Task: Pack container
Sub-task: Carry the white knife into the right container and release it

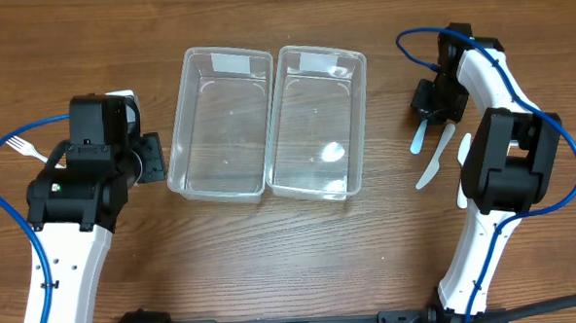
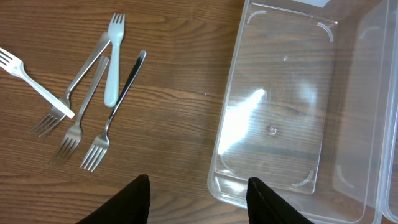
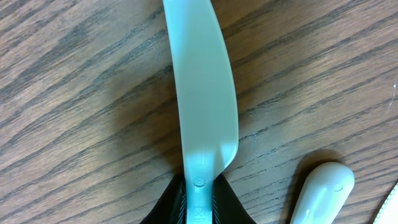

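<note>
At far left we see forks (image 2: 93, 106) scattered on the table (image 2: 168, 37). Our left gripper (image 2: 199, 186) hangs half open, holding nothing, near the left container (image 1: 181, 117). The right container (image 1: 357, 119) sits just beside it. Our right gripper (image 3: 199, 202) pinches the pale blue knife (image 3: 202, 93) by its handle, with a white handle (image 3: 320, 193) near it.

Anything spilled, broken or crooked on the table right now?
Nothing stands out. Both clear containers sit upright, empty and side by side; the forks lie in a loose overlapping pile on the left; the right claw grips a pale plastic knife.
</note>
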{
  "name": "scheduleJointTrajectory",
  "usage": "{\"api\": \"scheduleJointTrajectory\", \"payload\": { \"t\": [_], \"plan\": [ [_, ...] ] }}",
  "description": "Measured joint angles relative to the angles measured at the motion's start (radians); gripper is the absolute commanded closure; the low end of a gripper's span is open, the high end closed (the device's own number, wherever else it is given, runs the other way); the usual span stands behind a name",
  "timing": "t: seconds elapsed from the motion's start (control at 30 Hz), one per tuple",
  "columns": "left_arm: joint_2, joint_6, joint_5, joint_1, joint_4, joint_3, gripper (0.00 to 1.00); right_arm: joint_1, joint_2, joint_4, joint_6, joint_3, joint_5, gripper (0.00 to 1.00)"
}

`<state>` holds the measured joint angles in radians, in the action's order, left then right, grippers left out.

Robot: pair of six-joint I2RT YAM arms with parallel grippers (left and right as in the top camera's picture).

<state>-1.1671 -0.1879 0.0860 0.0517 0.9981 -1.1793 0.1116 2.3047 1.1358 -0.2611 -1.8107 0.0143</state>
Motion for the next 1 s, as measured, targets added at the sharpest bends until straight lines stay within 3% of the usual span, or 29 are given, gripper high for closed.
{"api": "scheduleJointTrajectory", "payload": {
  "t": [0.37, 0.53, 0.77, 1.0],
  "plan": [
    [0.000, 0.000, 0.000, 0.000, -0.002, 0.000, 0.50, -0.006, -0.003, 0.127, 0.000, -0.091, -0.003, 0.96],
    [0.000, 0.000, 0.000, 0.000, -0.003, 0.000, 0.50, -0.036, -0.140, 0.177, 0.009, -0.213, -0.005, 0.96],
    [0.000, 0.000, 0.000, 0.000, -0.003, 0.000, 0.50, -0.274, -0.431, 0.201, 0.012, -0.300, -0.013, 0.96],
    [0.000, 0.000, 0.000, 0.000, -0.002, 0.000, 0.50, -0.499, -0.338, 0.200, -0.049, -0.273, -0.013, 0.96]
  ]
}}
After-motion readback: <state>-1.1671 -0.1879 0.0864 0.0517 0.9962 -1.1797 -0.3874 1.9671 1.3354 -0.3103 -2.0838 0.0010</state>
